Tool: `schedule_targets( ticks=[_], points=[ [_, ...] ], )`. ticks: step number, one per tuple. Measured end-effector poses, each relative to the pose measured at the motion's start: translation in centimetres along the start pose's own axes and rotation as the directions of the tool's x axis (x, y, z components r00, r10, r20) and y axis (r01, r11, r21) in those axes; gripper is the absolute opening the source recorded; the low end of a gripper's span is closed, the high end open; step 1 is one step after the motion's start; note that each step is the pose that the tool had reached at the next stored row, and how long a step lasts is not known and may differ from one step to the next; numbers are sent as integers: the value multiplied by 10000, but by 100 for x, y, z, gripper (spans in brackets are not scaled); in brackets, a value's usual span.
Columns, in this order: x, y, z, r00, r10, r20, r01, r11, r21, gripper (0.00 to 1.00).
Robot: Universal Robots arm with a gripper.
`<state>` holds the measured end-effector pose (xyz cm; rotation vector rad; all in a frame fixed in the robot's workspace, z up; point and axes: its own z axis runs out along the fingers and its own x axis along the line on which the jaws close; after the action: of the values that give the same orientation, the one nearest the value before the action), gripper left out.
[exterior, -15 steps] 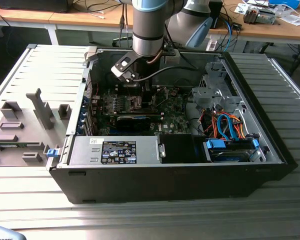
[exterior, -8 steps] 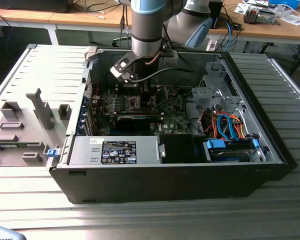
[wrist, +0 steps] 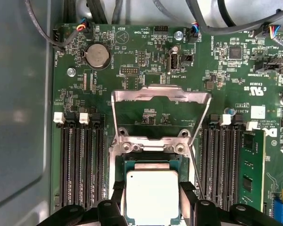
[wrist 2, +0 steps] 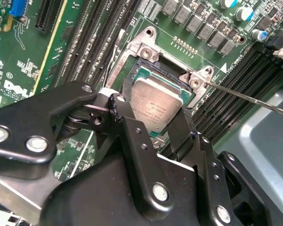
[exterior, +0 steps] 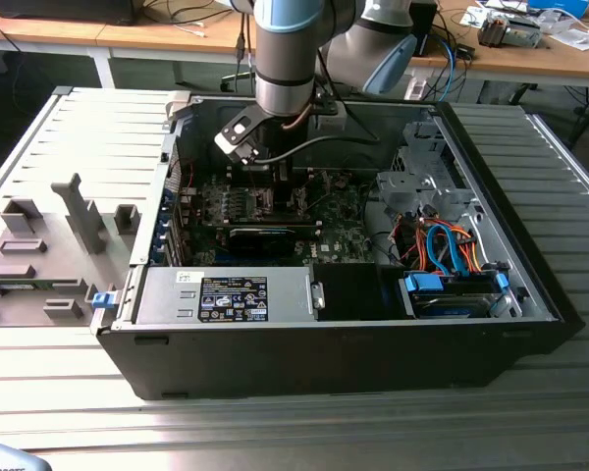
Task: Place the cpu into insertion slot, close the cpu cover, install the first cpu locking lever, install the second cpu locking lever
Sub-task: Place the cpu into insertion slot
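Wide shot first: in the exterior view the arm (exterior: 293, 59) drops into the open computer case (exterior: 324, 358) between 11 and 12 o'clock from the case's middle, with its wrist low over the green board (exterior: 275, 201). The grey power box (exterior: 226, 296) sits at 8 o'clock, and a tangle of blue and orange cables (exterior: 447, 250) at 3 o'clock. A grey parts tray (exterior: 39, 294) lies outside the case at 9 o'clock.

Now the close detail from the wrist cameras. In the first wrist view the chip (wrist: 152, 188) is silvery side up, right at its socket (wrist: 151, 147), between two banks of memory slots (wrist: 80, 160). The claw (wrist: 152, 200) is narrow, black fingers (wrist: 117, 202) pressed against two opposite edges of the chip, so it's holding it. Fully seated or a touch above? Can't tell.

That same view gives the cover (wrist: 160, 94), flipped open and lying back beyond the socket, toward the coin battery (wrist: 96, 55). The second wrist view comes in at a slant and adds a thin wire lever (wrist 2: 245, 96) reaching out free from the socket's corner.
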<state>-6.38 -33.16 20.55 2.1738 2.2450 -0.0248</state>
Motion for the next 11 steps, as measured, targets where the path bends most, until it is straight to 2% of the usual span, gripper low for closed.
schedule_targets(
  ticks=[6,11],
  points=[
    [-3,0,59,10000,9,2,-9,10000,2,54],
    [-2,6,75,10000,14,0,-14,10000,2,54]
  ],
)
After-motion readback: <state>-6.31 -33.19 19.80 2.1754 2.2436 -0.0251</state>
